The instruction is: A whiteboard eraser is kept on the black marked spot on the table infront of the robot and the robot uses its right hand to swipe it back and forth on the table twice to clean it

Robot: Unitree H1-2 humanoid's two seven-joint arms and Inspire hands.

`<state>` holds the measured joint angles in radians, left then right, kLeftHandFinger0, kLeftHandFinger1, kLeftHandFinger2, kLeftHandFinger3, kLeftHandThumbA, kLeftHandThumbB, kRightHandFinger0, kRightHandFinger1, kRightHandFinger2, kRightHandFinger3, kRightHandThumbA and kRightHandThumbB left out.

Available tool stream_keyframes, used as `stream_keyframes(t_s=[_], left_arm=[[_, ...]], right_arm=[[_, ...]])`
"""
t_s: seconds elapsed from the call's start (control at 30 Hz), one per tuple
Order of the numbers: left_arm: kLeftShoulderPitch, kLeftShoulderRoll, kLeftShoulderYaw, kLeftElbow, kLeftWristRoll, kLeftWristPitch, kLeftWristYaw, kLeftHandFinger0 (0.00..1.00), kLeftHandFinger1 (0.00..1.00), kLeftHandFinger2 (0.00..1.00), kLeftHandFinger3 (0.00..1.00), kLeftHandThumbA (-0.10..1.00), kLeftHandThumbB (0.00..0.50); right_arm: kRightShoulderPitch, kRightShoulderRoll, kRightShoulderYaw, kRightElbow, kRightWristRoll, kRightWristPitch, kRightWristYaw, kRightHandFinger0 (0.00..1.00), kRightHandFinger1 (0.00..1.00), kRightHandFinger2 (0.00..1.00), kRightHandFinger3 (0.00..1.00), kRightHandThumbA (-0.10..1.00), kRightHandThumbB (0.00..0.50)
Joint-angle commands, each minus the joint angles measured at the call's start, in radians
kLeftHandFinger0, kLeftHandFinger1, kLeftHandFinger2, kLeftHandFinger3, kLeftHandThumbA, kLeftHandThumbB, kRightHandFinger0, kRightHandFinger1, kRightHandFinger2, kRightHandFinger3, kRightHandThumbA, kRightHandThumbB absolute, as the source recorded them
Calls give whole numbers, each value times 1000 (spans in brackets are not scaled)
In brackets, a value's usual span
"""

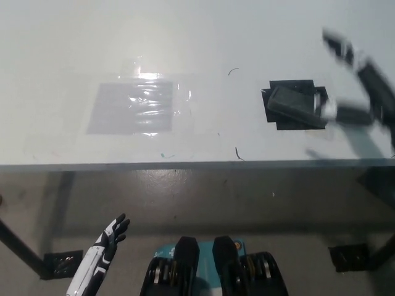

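Now I see my right hand [364, 92] blurred, fingers [340, 113] spread and released, one tip well above the eraser's [295, 105] right end on its black marked spot [279, 123] on the worktop [197, 37]. My left hand [105, 243] hangs low, fingers apart.

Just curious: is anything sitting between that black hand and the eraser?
Nothing visible does. The right hand, blurred and spread open, is well above the eraser on its black marked spot.

The left hand [106, 242] is white with black fingers; the right hand [361, 86] is black with pale fingertips, blurred.
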<state>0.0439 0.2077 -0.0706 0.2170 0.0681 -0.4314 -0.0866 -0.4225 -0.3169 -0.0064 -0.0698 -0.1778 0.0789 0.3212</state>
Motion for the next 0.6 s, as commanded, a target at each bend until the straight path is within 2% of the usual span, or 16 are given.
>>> stream_keyframes(t_s=[0.0, 0.07, 0.1, 0.13, 0.17, 0.2, 0.23, 0.27, 0.37, 0.5, 0.57], left_arm=[[-51, 11, -21, -21, -25, -39, -36, 1000, 1000, 1000, 1000, 1000, 429], [-49, 13, -18, -24, -27, -39, -36, 1000, 1000, 1000, 1000, 1000, 428], [-51, 14, -17, -26, -28, -39, -34, 1000, 1000, 1000, 1000, 1000, 434], [-50, 14, -16, -26, -18, -39, -25, 1000, 1000, 1000, 1000, 1000, 430], [-50, 14, -16, -26, -14, -39, -22, 1000, 1000, 1000, 1000, 1000, 428], [-50, 12, -15, -23, -12, -39, -18, 1000, 1000, 1000, 1000, 1000, 427], [-51, 12, -15, -21, -13, -39, -17, 1000, 1000, 1000, 1000, 1000, 427], [-47, 9, -15, -21, -12, -39, -15, 1000, 1000, 1000, 1000, 1000, 433], [-29, 3, -22, -23, -11, -39, -14, 1000, 1000, 1000, 1000, 1000, 425], [-45, 2, -17, -8, -10, -39, -1, 1000, 1000, 1000, 1000, 1000, 421], [-59, 10, -10, 2, -5, -39, 4, 1000, 1000, 1000, 1000, 1000, 429]], right_arm=[[514, 289, -168, -724, 376, -549, -128, 1000, 1000, 1000, 1000, 1000, 315], [549, 268, -83, -678, 225, -549, -209, 1000, 1000, 1000, 1000, 1000, 222], [559, 280, -29, -615, 161, -549, -238, 1000, 1000, 1000, 1000, 1000, 236], [536, 282, 9, -521, 158, -549, -208, 1000, 1000, 1000, 1000, 1000, 207], [531, 286, 29, -468, 146, -549, -205, 1000, 1000, 1000, 1000, 1000, 214], [531, 298, 52, -399, 125, -549, -204, 1000, 1000, 1000, 1000, 1000, 175], [531, 307, 65, -360, 115, -549, -203, 1000, 1000, 1000, 1000, 1000, 159], [533, 325, 75, -307, 108, -549, -195, 1000, 1000, 1000, 1000, 1000, 236], [514, 329, 142, -61, -29, -549, -295, 1000, 1000, 1000, 1000, 1000, 231], [490, 345, 157, 120, -10, -549, -294, 1000, 1000, 1000, 1000, 1000, 255], [464, 342, 140, 196, 0, -549, -292, 1000, 1000, 1000, 1000, 1000, 289]])
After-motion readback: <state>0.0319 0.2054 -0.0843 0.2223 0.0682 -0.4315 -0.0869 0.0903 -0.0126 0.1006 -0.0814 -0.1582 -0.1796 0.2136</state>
